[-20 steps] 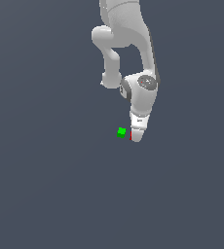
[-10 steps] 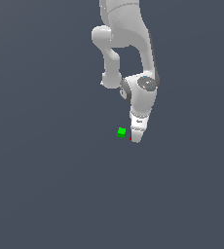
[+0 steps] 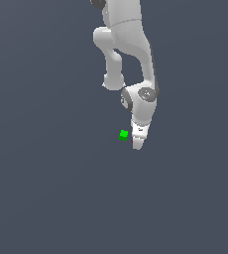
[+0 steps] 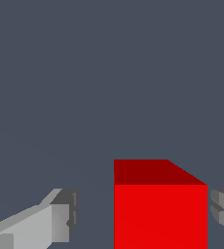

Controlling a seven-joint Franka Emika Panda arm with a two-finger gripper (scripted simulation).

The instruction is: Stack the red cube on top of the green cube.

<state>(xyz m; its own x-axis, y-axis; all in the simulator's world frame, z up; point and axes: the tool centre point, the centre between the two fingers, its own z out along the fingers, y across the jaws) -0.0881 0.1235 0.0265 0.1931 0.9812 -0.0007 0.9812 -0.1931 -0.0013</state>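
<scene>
The red cube (image 4: 160, 209) is low in the wrist view, sitting between my two fingers. One finger (image 4: 60, 219) stands a clear gap away from it, and the other finger (image 4: 223, 209) is very near its opposite side. My gripper (image 4: 143, 211) is open around the cube. In the exterior view the gripper (image 3: 137, 145) is down at the floor and hides nearly all of the red cube (image 3: 133, 141), which shows only as a sliver. The green cube (image 3: 124, 135) sits just to the exterior view's left of the gripper, apart from it.
The white arm (image 3: 131, 54) reaches down from the top of the exterior view. The floor (image 3: 46, 188) is a plain dark grey surface with nothing else on it in view.
</scene>
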